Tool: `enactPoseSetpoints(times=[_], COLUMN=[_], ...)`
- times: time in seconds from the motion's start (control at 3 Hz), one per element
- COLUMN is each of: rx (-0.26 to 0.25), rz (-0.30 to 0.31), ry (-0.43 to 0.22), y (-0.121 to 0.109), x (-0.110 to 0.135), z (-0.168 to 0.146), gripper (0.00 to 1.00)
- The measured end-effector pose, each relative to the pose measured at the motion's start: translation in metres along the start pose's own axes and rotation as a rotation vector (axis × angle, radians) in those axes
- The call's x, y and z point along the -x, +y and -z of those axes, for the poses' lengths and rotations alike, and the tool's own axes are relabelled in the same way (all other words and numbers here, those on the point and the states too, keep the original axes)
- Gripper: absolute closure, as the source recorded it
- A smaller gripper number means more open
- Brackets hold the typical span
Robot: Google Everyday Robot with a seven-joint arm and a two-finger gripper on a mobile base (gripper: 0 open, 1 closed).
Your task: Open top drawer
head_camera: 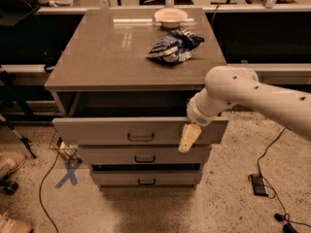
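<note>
the top drawer (97,129) is standing partly pulled out under the bench (112,57) top, while the pincer (188,139) is hanging before its front, right of the black handle (141,137); whether the pincer is wide or narrow cannot be told.

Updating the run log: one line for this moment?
top drawer: open | gripper: at drawer front, right of handle | on top: bowl, blue bag

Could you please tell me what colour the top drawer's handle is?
Black bar handle, camera view; pale gripper hangs right of it.
</note>
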State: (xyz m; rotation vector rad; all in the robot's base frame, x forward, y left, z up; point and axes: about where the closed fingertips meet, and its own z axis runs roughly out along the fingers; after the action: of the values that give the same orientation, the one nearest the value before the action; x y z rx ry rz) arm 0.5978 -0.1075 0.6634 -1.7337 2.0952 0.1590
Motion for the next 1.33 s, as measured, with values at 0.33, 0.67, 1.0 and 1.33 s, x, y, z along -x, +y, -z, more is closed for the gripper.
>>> enactPoseSetpoints(times=[0.33,0.67,1.0,1.33], rx=[0.086,0.124,0.163,0.2], rz=[0.023,0.05,0.083,0.094], ry=[0.047,0.082,0.122,0.13], y=[0.011,0.022,0.043,0.064], x=[-0.005,-0.005,-0.002,-0.001], z=[-0.007,-0.01,-0.006,0.002], gripper=[0.0,0.19,0.5,0.73])
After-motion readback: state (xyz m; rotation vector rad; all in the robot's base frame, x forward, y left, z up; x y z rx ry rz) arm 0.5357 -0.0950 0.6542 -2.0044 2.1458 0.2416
